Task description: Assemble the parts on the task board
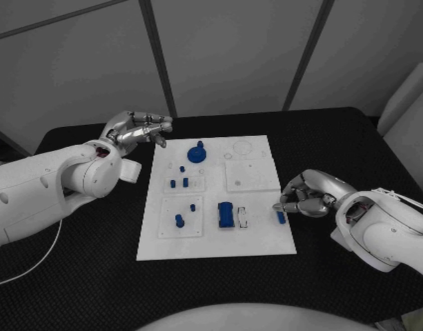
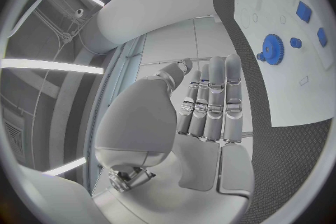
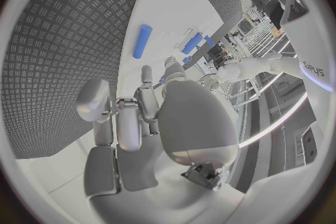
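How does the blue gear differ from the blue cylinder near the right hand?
The blue gear is round and toothed, while the blue cylinder is slim and smooth. The gear sits at the board's far end with a small blue part beside it; the cylinder lies flat by its near right edge. Both are blue, and neither is held.

White task board [image 1: 253,238] lies flat, blue parts [image 1: 226,214] apparently scattered across it.

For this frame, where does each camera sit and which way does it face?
Head view: on the robot's head, looking down at the board; both arms and hands show.
Left wrist view: behind the left robot hand, facing the board's gear.
Right wrist view: behind the right robot hand, facing a blue cylinder.
Shared: all three show the board.
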`<act>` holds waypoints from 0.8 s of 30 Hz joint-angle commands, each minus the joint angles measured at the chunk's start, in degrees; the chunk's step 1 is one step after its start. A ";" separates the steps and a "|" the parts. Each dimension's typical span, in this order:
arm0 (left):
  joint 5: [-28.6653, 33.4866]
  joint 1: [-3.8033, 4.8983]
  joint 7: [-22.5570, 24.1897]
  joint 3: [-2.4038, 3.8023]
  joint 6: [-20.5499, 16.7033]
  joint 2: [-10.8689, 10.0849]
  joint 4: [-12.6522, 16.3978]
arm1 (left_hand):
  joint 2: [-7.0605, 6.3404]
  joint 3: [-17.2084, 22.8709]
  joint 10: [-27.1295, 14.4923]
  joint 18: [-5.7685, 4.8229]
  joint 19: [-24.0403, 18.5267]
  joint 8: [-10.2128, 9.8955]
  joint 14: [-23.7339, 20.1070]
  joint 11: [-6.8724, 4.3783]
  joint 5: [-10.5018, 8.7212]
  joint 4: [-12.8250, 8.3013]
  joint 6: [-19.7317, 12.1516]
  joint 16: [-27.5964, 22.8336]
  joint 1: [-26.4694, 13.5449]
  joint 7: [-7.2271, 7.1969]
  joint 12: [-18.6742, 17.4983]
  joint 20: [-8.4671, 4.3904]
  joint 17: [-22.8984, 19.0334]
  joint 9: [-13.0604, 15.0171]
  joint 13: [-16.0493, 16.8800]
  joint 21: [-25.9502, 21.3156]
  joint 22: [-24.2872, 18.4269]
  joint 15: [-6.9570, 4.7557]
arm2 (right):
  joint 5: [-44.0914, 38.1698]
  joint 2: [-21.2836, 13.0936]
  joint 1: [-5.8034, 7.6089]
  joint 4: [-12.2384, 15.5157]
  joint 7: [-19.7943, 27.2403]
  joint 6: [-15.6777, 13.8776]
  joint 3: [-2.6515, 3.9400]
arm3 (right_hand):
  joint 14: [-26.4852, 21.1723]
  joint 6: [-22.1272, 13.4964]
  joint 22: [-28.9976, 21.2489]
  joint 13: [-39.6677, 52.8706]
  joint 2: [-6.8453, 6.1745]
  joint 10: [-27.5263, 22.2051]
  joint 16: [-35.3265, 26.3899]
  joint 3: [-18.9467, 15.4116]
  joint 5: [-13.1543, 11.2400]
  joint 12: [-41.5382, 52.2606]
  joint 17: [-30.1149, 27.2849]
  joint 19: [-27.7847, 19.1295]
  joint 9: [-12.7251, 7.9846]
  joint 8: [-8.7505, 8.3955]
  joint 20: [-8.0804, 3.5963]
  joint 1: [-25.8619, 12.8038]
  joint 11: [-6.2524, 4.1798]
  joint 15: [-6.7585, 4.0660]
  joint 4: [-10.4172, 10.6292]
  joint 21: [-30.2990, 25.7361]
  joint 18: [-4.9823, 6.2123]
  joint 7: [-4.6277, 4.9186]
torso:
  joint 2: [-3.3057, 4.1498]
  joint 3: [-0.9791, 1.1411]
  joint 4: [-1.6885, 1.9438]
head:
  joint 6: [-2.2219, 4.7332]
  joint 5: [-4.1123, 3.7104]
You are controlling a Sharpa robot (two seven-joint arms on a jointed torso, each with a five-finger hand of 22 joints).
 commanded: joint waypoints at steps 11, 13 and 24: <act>0.11 0.01 0.31 0.04 0.60 -0.19 0.10 | 0.30 -0.36 -0.58 -0.59 -0.11 0.19 -0.48 -0.03 -0.08 0.14 -0.19 0.08 -0.14 -0.06 0.33 0.20 -0.12 -0.07 -0.09 -0.19 -0.14 0.14 | -7.78 1.21 -0.41 -1.55 -7.04 5.41 -0.02 | 4.30 1.32 -0.17 -0.15 -0.87 0.01 -0.38 -1.54 3.11 -0.84 7.75 0.05 -0.23 -0.70 0.03 -1.80 -0.11 0.16 1.72 -0.23 -0.33 -0.29 | 0.04 0.05 -0.05 | -0.41 -0.04; 0.11 -0.01 0.29 0.04 0.61 -0.20 0.08 | 0.30 -0.36 -0.58 -0.59 -0.11 0.19 -0.48 -0.03 -0.08 0.14 -0.19 0.08 -0.14 -0.06 0.33 0.20 -0.12 -0.07 -0.09 -0.19 -0.14 0.14 | -8.77 1.22 -0.45 -1.56 -7.66 5.49 -0.03 | 4.30 1.38 -0.15 -0.16 -0.90 0.01 -0.37 -1.59 3.19 -0.86 7.76 0.06 -0.22 -0.69 0.03 -1.77 -0.13 0.16 1.72 -0.23 -0.34 -0.31 | 0.03 0.05 -0.04 | -0.42 -0.09; 0.11 -0.16 0.22 0.04 0.67 -0.18 0.07 | 0.30 -0.36 -0.58 -0.59 -0.11 0.19 -0.48 -0.03 -0.08 0.14 -0.19 0.08 -0.14 -0.06 0.33 0.20 -0.12 -0.07 -0.09 -0.19 -0.14 0.14 | -10.73 1.48 -0.56 -1.31 -7.91 5.66 -0.03 | 4.34 1.75 0.09 0.02 -1.06 0.13 -0.29 -1.90 3.76 -0.73 7.92 0.19 -0.14 -0.61 -0.02 -1.55 -0.22 0.09 1.78 -0.10 -0.39 -0.44 | -0.01 -0.04 0.01 | -0.39 -0.24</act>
